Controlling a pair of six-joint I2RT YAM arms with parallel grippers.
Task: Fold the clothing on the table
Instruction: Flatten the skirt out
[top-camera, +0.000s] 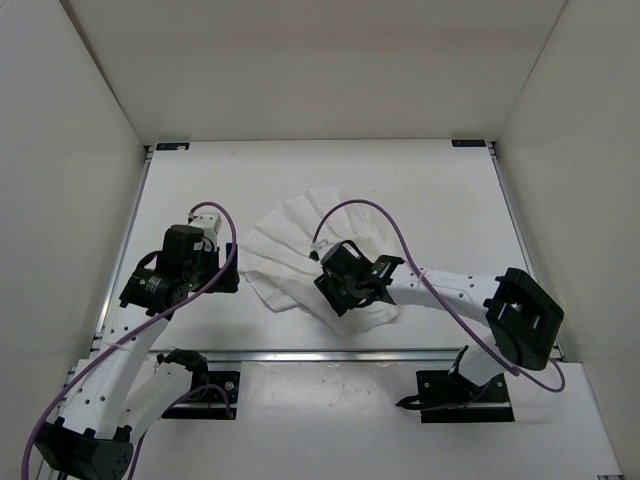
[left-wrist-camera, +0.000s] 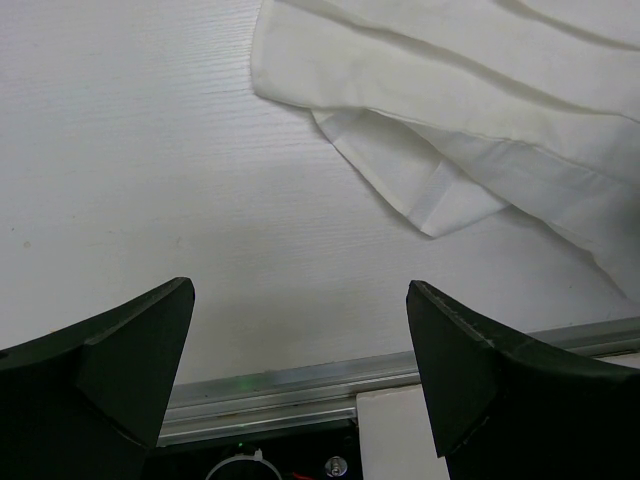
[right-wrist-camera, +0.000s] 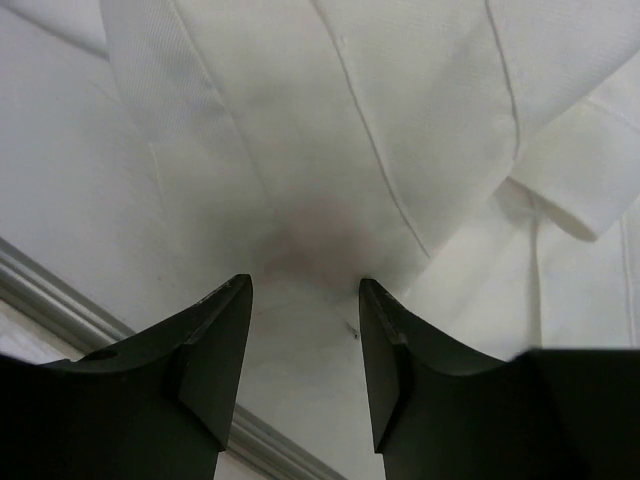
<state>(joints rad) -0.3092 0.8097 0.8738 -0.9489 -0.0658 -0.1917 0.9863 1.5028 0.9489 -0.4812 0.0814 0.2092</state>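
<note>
Near the middle of the table (top-camera: 420, 190), the white pleated clothing (top-camera: 290, 250) is lying fanned out and wrinkled; the right gripper (right-wrist-camera: 305, 285) is hovering over its near right part, jaws standing partly apart; the left gripper (left-wrist-camera: 300, 290) is hanging wide open over bare table, just left of the clothing's edge.
</note>
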